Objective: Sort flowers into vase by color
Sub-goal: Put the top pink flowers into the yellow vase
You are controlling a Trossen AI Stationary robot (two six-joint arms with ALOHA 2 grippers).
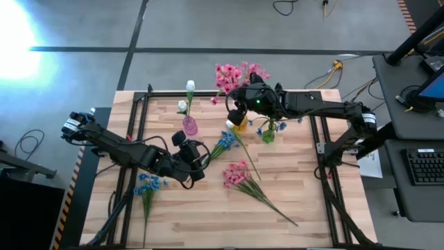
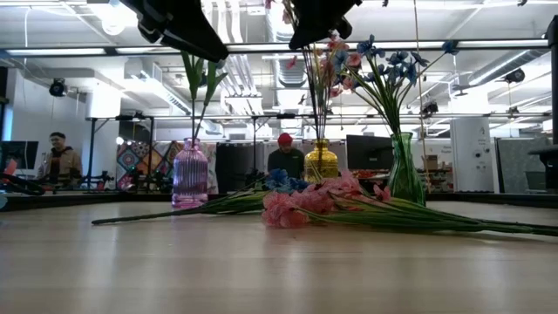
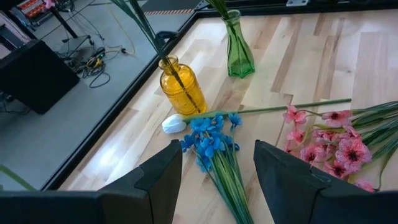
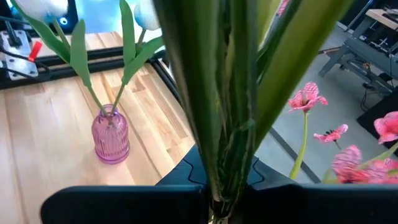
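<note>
My right gripper (image 1: 239, 105) hangs over the yellow vase (image 1: 239, 126), shut on a bunch of pink flowers (image 1: 234, 74). Their stems (image 2: 317, 96) run down into the vase's neck. My left gripper (image 3: 217, 180) stands open above a bunch of blue flowers (image 3: 211, 140) lying on the table, touching nothing. A white bud (image 3: 174, 124) lies beside the yellow vase. The pink vase (image 1: 189, 126) holds white buds (image 1: 189, 86), and the green vase (image 1: 268, 134) holds blue flowers. More pink flowers (image 1: 238, 173) and a blue one (image 1: 147, 185) lie on the table. My right gripper pinches the bunched green stems and leaves (image 4: 229, 130) of the pink flowers between its two fingers, well below the blossoms. It comes from the table's right side, slanting down, across the stems. The bunch stands nearly upright, with its lower ends in the yellow vase's neck (image 3: 169, 62).
The three vases stand close together along the far half of the table. The loose pink flowers' and white bud's long stems (image 1: 274, 205) stretch toward the near right. Black rails (image 1: 135, 118) run along the table's sides. People (image 2: 284, 157) sit beyond the far edge.
</note>
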